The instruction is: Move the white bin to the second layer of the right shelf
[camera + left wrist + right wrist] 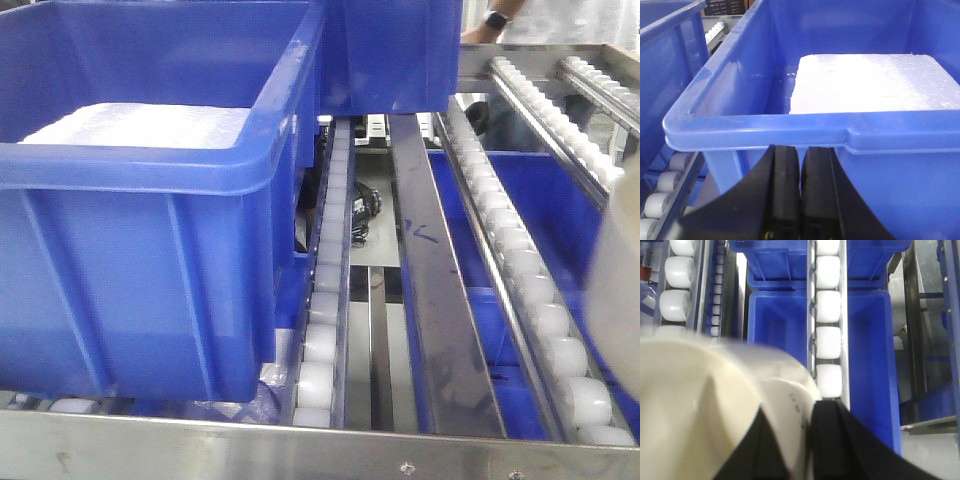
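White bin (705,410): a glossy cream-white tub filling the near left of the right wrist view, blurred; in the front view only a pale blurred edge (615,265) showed at the far right, over the right side of the rack.
Bin's facing: the wrist view showed its rim wall and what looked like the inside; the tilt and long axis could not be told from the blur.
Right gripper (797,450): its two black fingers (832,445) pinched the bin's rim wall, one on each side.
Roller lane (829,345): a line of white rollers between steel rails ran from just beside the bin away to the far side; in the front view the lanes (530,290) ran near to far.
Below the lane: blue crates (870,355) sat on a lower level.
Left gripper (800,190): black fingers pressed together, holding nothing, close to the near wall of a blue crate (790,127).
Crate contents: a white foam slab (875,82) lay inside.
Left blue crate (140,250): it sat on the near left of the rack; a second blue crate (390,55) sat behind it.
Far right: a person's wrist with a watch (495,20) was in sight.
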Tool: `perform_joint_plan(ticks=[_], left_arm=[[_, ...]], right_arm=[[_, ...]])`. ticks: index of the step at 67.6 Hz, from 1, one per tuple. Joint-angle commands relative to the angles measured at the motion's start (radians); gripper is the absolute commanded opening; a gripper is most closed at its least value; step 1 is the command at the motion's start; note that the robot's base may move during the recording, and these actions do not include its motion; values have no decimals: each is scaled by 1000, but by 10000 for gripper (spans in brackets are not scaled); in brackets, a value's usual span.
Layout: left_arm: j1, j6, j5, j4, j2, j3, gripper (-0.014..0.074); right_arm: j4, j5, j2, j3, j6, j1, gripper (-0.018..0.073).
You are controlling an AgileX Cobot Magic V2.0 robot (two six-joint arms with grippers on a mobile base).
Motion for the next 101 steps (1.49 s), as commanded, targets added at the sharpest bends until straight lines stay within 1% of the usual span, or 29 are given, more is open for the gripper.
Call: perform_joint_plan(ticks=[1,6,20,26,36,39,46,55,58,64,94,101], left_arm=[[-1,-3,-86,0,-15,37,85],[-1,-3,-86,0,-15,37,85],[-1,-3,-86,0,-15,37,85],[-1,-3,-86,0,-15,37,85],[-1,-3,-86,0,-15,37,85],[-1,-3,-86,0,-15,37,85],[-1,-3,-86,0,-15,37,85],[-1,-3,-86,0,-15,37,85],[-1,-3,-86,0,-15,37,85],[-1,-3,-86,0,-15,37,85],[-1,-3,-86,0,-15,37,85],[-1,-3,-86,0,-15,37,85]], right_arm=[[17,-78,-40,-30,-7,-6,319],[20,-77,-79,-30,-7,-6,339],[17,-60,-257,-22,-7,-5,328],[5,-74,-349,8,-7,-5,258],[1,-166,-518,123,-7,-5,36],[0,-195,-573,159,-7,-5,56],[0,-256,-696,233,-7,-5,53],[-1,-403,-815,322,-7,-5,53],[-1,-430,-840,343,-7,-5,53],[-1,-423,-867,354,-7,-5,53],[0,-411,-866,356,-7,-5,53],[0,-412,-867,370,2,11,54]])
